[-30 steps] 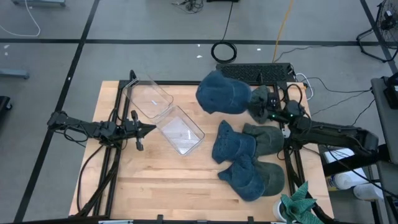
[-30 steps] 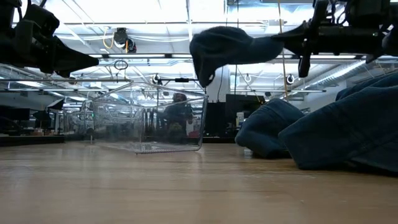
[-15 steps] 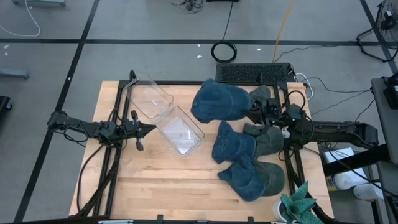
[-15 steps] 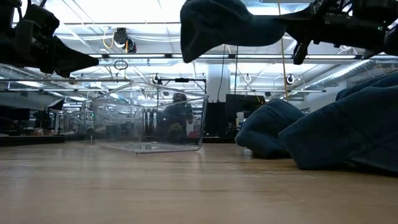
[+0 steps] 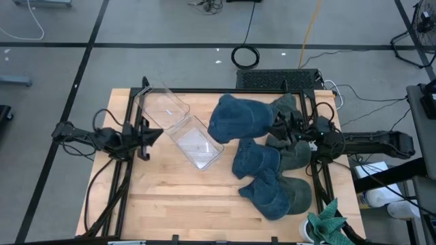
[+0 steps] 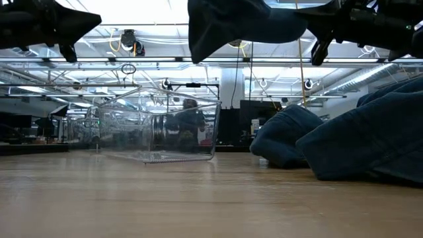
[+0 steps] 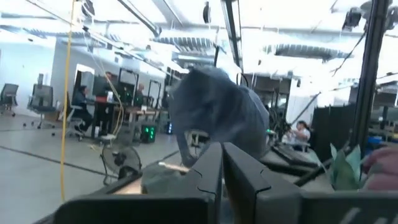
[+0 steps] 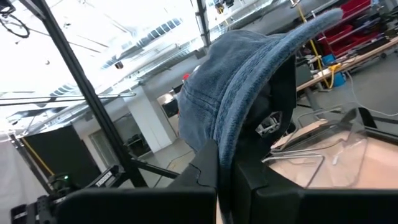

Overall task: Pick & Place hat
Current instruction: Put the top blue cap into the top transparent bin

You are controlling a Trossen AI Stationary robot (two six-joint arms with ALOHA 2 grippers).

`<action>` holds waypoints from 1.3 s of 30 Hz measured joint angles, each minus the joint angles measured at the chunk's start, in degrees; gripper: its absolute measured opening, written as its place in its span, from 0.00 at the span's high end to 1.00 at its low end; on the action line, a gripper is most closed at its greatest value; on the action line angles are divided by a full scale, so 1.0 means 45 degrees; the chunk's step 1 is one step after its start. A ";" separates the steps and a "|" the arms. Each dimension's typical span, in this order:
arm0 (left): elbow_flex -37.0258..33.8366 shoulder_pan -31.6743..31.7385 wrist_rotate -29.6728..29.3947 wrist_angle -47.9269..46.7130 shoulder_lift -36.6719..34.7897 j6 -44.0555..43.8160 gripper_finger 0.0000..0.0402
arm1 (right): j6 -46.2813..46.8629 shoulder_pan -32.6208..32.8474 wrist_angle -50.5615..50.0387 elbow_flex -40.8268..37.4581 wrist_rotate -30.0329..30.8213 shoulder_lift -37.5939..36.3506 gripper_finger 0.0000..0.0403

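A soft blue denim hat point(image 5: 235, 119), seemingly light and floppy and best pinched at its brim, is being held aloft by the right claw point(image 5: 281, 125), clamped on its edge, just beside the clear bin point(image 5: 196, 141), while the left claw point(image 5: 154, 135), pressed together, is being kept waiting beyond the bin.

One camera hangs high above and looks straight down on the whole light wooden table point(image 5: 170, 204). Another camera sits low at the table top and looks flat across the wood into the big bright room behind. A small camera rides on each arm's wrist, very close to that arm's dark fingers, looking forward.

All four views share the blue denim hat held up in the air point(image 5: 238, 119) point(image 6: 231, 23) point(image 7: 214, 112) point(image 8: 239, 81). The high and low views share the clear plastic box point(image 5: 197, 141) point(image 6: 158, 129).
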 joint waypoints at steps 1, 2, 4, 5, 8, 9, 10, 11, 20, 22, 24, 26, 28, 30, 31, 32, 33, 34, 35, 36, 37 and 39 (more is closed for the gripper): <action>0.0000 0.0001 -0.0002 0.0125 0.0002 0.0013 0.95 | -0.0031 0.0062 0.0000 0.0000 0.0013 0.0000 1.00; 0.0010 -0.0001 -0.0002 0.0157 0.0000 0.0017 0.95 | -0.0041 0.0121 0.0000 0.0000 0.0067 0.0000 1.00; 0.0010 0.0000 0.0006 0.0104 0.0005 0.0118 0.95 | -0.0134 0.0254 -0.0005 0.0000 0.0304 0.0000 1.00; 0.0010 -0.0002 0.0006 0.0100 0.0004 0.0162 0.95 | -0.0209 0.0298 -0.0005 0.0000 0.0325 0.0000 1.00; 0.0015 0.0000 0.0006 -0.0281 0.0000 0.0085 0.95 | -0.0256 0.0324 -0.0005 0.0000 0.0325 0.0000 1.00; 0.0015 -0.0004 0.0011 -0.0463 0.0005 0.0036 0.95 | -0.0252 0.0324 -0.0005 0.0000 0.0325 0.0000 1.00; 0.0015 -0.0004 0.0019 -0.0564 0.0005 -0.0062 0.95 | -0.0257 0.0324 -0.0005 0.0000 0.0331 0.0000 1.00; 0.0015 -0.0004 0.0020 -0.0609 0.0005 -0.0077 0.95 | -0.0266 0.0324 -0.0005 0.0000 0.0356 0.0000 1.00; 0.0015 0.0001 -0.3133 -0.0931 0.0005 -0.1533 0.95 | -0.0275 0.0319 -0.0083 0.0000 0.0655 0.0000 1.00; 0.0015 0.0006 -0.3091 -0.0933 0.0005 -0.2392 0.93 | -0.0287 0.0319 -0.0087 0.0000 0.0660 0.0000 1.00; 0.0015 0.0107 -0.2730 -0.0909 0.0032 -0.3340 0.89 | -0.0315 0.0319 -0.0073 0.0000 0.0665 0.0041 1.00; 0.0015 0.0328 -0.2264 -0.0641 0.0261 -0.4636 0.82 | -0.0298 0.0319 -0.0009 0.0000 0.0725 0.0129 1.00; 0.0047 0.0611 -0.1794 -0.0056 0.0705 -0.5728 0.74 | -0.0259 0.0319 0.0068 0.0000 0.0972 0.0244 1.00; 0.0221 0.0867 -0.1401 0.0298 0.1325 -0.6793 0.65 | -0.0255 0.0319 0.0154 0.0000 0.1022 0.0435 1.00; 0.0328 0.0974 -0.1110 0.0368 0.1673 -0.7229 0.62 | -0.0278 0.0319 0.0250 0.0000 0.1025 0.0558 1.00; 0.0473 0.1083 -0.0840 0.0426 0.2060 -0.7551 0.58 | -0.0295 0.0319 0.0368 0.0000 0.1019 0.0689 1.00; 0.0674 0.1179 -0.0592 0.0437 0.2512 -0.7821 0.55 | -0.0300 0.0319 0.0518 0.0000 0.1011 0.0817 1.00; 0.0916 0.1273 -0.0316 0.0452 0.2970 -0.8027 0.53 | -0.0305 0.0319 0.0689 0.0000 0.1006 0.0949 1.00; 0.1184 0.1359 -0.0013 0.0462 0.3459 -0.8169 0.51 | -0.0313 0.0319 0.0882 0.0000 0.0997 0.1103 1.00; 0.1492 0.1436 0.0308 0.0465 0.4006 -0.8225 0.49 | -0.0311 0.0319 0.1025 0.0000 0.0992 0.1244 1.00; 0.1840 0.1502 0.0611 0.0470 0.4564 -0.8212 0.48 | -0.0310 0.0316 0.1120 0.0000 0.0987 0.1383 1.00; 0.2562 0.1608 0.0975 0.0478 0.5697 -0.7976 0.47 | -0.0304 0.0314 0.1328 0.0000 0.0971 0.1645 1.00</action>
